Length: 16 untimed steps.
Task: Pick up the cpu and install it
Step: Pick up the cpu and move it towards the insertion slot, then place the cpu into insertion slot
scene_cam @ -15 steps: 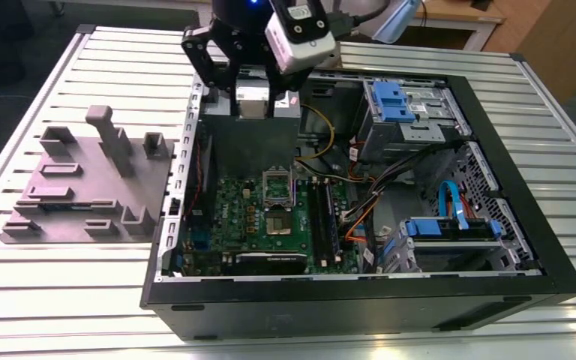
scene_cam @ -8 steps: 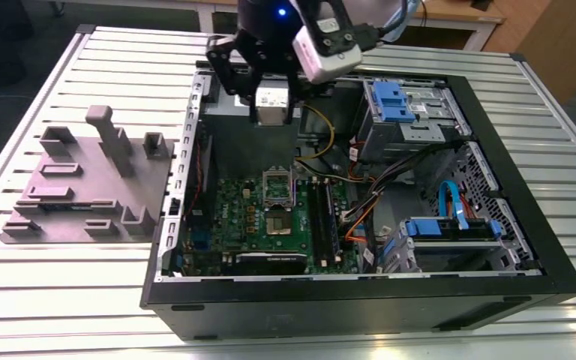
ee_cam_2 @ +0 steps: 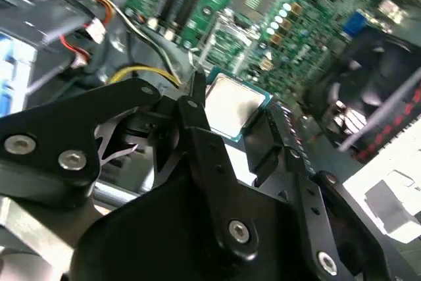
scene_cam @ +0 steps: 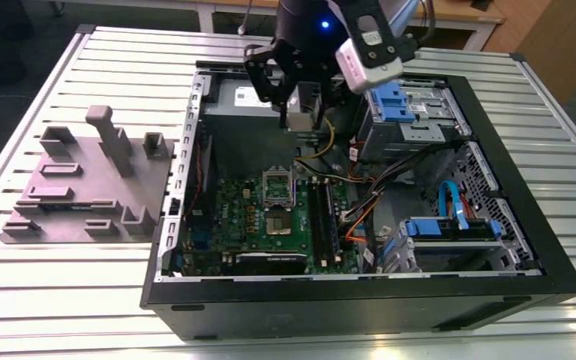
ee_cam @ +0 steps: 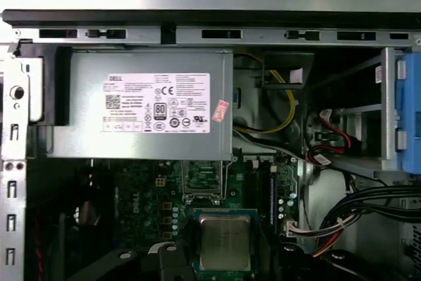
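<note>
- My pincer (scene_cam: 295, 124) hangs inside the open computer case (scene_cam: 368, 307), at the end by the power supply (ee_cam: 145, 110). Its fingers are drawn in on the cpu (ee_cam: 225, 241) and grip it by two opposite edges, with the metal top facing the wrist.
- The cpu is in the air, clear of the motherboard (scene_cam: 238, 225). The socket (scene_cam: 280, 223) lies open further along the board, with its frame flipped back.
- Judgement on the carry: keep the chip flat and the grip no firmer than it needs to be. Stay clear of the loose cables beside the board.
- Judgement on the seating: square the chip's edges to the socket while high above it. Then come straight down, with no sliding across the contacts.
- Count, one each:
  - slatted tabletop (scene_cam: 58, 300)
  - case
  - grey fixture block (scene_cam: 88, 187), on the exterior view's left
  - power supply
  - motherboard
- Count: two blue drive carriers, one far (scene_cam: 393, 101) and one near (scene_cam: 448, 229).
- Count: one socket and one cpu. Beside the socket I make out one memory stick (scene_cam: 320, 217), but I cannot be sure of more.
</note>
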Each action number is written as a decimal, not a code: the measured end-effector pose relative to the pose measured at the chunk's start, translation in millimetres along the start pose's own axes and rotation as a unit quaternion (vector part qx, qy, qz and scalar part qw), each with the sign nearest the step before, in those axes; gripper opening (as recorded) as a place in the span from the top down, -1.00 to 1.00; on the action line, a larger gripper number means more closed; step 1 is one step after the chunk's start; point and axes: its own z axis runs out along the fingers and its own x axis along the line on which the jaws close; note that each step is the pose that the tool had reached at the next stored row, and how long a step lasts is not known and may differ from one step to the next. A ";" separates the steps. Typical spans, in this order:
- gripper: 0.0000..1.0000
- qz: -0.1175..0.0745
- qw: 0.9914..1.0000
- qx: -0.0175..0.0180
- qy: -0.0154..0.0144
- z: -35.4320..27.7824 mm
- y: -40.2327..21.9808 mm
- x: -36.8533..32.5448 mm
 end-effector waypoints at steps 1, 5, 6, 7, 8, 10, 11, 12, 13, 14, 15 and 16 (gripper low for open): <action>0.05 0.000 1.000 0.000 0.000 0.8 0.0 -4.1; 0.05 0.000 1.000 0.001 0.000 1.1 0.0 -7.3; 0.05 0.000 1.000 0.001 0.000 1.1 0.0 -7.4; 0.05 0.000 1.000 0.001 0.000 1.9 0.0 -7.4; 0.05 0.000 1.000 0.001 0.000 3.7 0.0 -7.5; 0.05 0.000 1.000 0.001 0.000 7.0 -3.2 -7.6; 0.05 0.000 1.000 0.001 0.000 8.9 -5.8 -7.7; 0.05 0.000 1.000 0.001 0.000 10.6 -8.3 -7.7; 0.05 0.000 1.000 0.001 0.000 12.3 -10.8 -7.7; 0.05 0.000 1.000 0.001 0.000 14.3 -13.6 -7.8; 0.05 0.000 1.000 0.001 0.000 16.1 -16.2 -7.8; 0.05 0.000 1.000 0.001 0.000 17.7 -18.5 -7.8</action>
